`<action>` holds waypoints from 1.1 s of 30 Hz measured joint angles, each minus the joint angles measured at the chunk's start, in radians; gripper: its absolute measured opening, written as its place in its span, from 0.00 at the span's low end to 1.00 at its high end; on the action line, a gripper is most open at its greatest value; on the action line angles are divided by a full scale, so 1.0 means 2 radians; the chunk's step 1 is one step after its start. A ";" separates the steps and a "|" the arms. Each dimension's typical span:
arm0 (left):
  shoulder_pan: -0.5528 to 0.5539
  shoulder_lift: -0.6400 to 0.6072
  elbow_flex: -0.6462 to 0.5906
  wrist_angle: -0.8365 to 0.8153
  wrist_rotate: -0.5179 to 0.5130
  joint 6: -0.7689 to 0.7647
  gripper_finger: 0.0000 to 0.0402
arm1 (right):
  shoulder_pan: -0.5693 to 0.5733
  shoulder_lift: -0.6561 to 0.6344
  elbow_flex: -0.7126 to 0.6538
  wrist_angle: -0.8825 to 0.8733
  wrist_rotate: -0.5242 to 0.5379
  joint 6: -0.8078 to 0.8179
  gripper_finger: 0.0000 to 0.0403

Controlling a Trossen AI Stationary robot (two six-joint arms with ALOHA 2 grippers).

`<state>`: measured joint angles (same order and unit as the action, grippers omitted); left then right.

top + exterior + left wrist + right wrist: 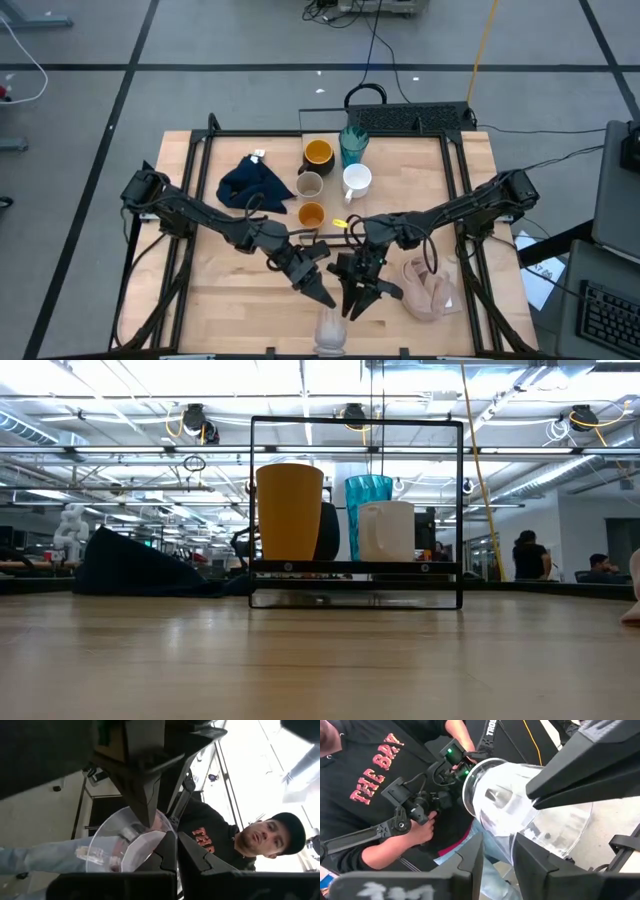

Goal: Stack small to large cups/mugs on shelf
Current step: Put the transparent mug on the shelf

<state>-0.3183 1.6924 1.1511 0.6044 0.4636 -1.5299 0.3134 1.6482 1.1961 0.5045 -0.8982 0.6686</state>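
Note:
The small clear glass (328, 335) is in the air over the table's near edge, between both grippers. My left gripper (322, 295) and my right gripper (358, 300) both point toward the near edge; the left is shut on the glass, the right is still closing on it. The glass also shows in the left wrist view (120, 845) and in the right wrist view (520, 805). At the far middle stand the black mug (318, 153), teal tumbler (353, 143), white mug (357, 180), grey-beige cup (309, 184) and orange cup (311, 213). In the low view their bases meet the shelf's dark edge (355, 567). My left gripper pinches the glass's wall (162, 834) between its two nearly closed fingers; how far along the wall, I cannot tell. The glass is lifted clear of the table and lies tilted. My right gripper is closing on the glass at its rim (492, 832), one finger (525, 850) over the wall and one (472, 860) outside it. In the left wrist view its two fingers (146, 800) converge on the rim.
A dark navy cloth (255, 185) lies at the far left and a pink-beige cloth (430, 290) at the near right. A black wire frame (355, 422) stands around the cups. A person in a black shirt (375, 765) stands just beyond the near edge.

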 joint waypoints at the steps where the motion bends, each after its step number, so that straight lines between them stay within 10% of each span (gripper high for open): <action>1: 0.000 0.000 0.000 0.000 0.000 -0.002 0.00 | 0.000 0.000 0.000 0.000 0.000 0.000 0.21; 7: 0.000 0.000 0.000 0.000 -0.002 -0.005 0.00 | 0.000 0.000 0.000 -0.001 0.003 -0.015 0.03; 18: -0.003 -0.001 0.000 0.031 -0.009 -0.002 0.00 | 0.006 -0.016 0.000 -0.016 -0.004 -0.027 0.00; 33: 0.012 -0.039 0.000 0.078 -0.002 0.135 0.01 | -0.034 -0.164 0.000 -0.341 0.147 -0.150 0.00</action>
<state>-0.2939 1.6154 1.1519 0.7598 0.4586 -1.2608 0.2456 1.3194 1.1954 -0.1775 -0.6041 0.3689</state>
